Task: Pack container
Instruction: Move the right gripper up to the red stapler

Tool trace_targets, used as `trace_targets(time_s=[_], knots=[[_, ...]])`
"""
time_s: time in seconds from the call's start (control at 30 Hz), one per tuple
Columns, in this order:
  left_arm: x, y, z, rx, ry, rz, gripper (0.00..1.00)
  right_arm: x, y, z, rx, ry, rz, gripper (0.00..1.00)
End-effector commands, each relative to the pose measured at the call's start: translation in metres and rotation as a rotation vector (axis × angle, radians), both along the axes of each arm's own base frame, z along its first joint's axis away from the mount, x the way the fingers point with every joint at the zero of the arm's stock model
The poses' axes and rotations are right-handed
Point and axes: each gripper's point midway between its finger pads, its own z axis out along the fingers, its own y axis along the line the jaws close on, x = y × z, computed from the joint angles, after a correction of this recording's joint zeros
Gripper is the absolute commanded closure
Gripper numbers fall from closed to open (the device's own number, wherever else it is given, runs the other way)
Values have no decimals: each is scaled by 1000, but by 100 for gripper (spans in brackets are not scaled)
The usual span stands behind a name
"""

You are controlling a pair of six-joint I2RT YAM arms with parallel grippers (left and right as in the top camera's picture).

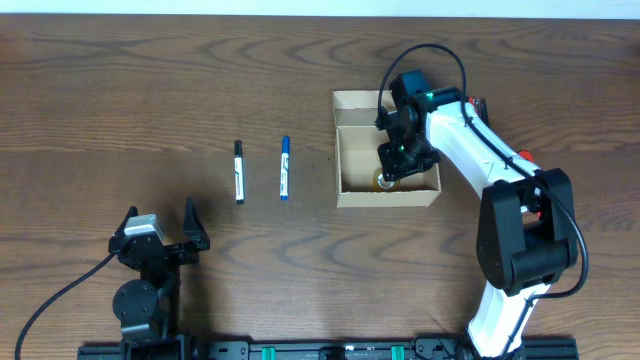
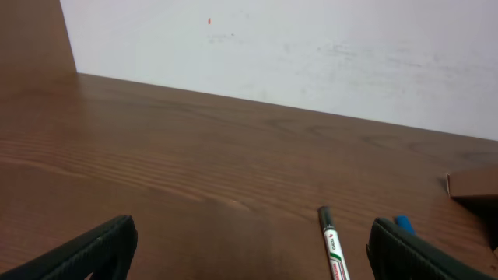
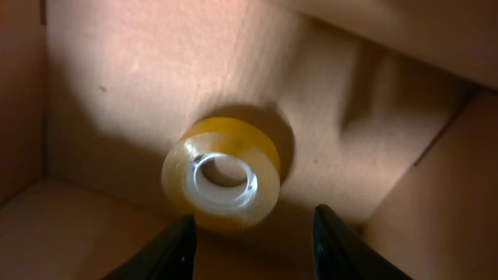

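Note:
The tan cardboard container [image 1: 352, 190] stands open at the table's middle right, its flap lid folded back at the far side. My right gripper [image 1: 392, 165] reaches down inside it, open. A roll of yellowish clear tape [image 3: 221, 173] lies on the box floor just beyond the open fingers [image 3: 253, 245], apart from them; it also shows in the overhead view [image 1: 385, 182]. A black-capped marker [image 1: 239, 171] and a blue marker [image 1: 285, 168] lie side by side left of the box. My left gripper [image 1: 160, 232] is open and empty near the front left; the black-capped marker [image 2: 332, 245] shows between its fingers, farther off.
The box's brown walls [image 3: 436, 148] close in around my right gripper. In the left wrist view a corner of the box [image 2: 473, 183] shows at the right edge and a white wall [image 2: 296, 47] runs behind the table.

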Motion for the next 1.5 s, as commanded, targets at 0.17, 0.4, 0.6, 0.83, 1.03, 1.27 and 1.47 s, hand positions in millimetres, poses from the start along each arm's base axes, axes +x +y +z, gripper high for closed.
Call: trace_targets(time_s=[0.17,0.4,0.6,0.83,1.03,1.27,1.47], knots=[[-1,-1,-16,-4,47,-8,5,56,22,90,59,-200,8,62],[-1,-1,-16,-4,47,-8,5,87,-38,191,-181,-425,-152,57],[-1,-1,-16,-4,47,-8,5,83,-128,216,-287,-423,-359,56],[-1,-1,-16,-4,47,-8,5,86,-185,209,-124,-393,-426,28],[-1,-1,-16,-4,47,-8,5,95,-203,200,-67,-396,-450,29],[-1,-1,-16,-4,47,-8,5,107,-202,150,-64,-284,-428,27],[-1,-1,-16,-4,47,-8,5,116,-203,108,-69,-206,-405,20]])
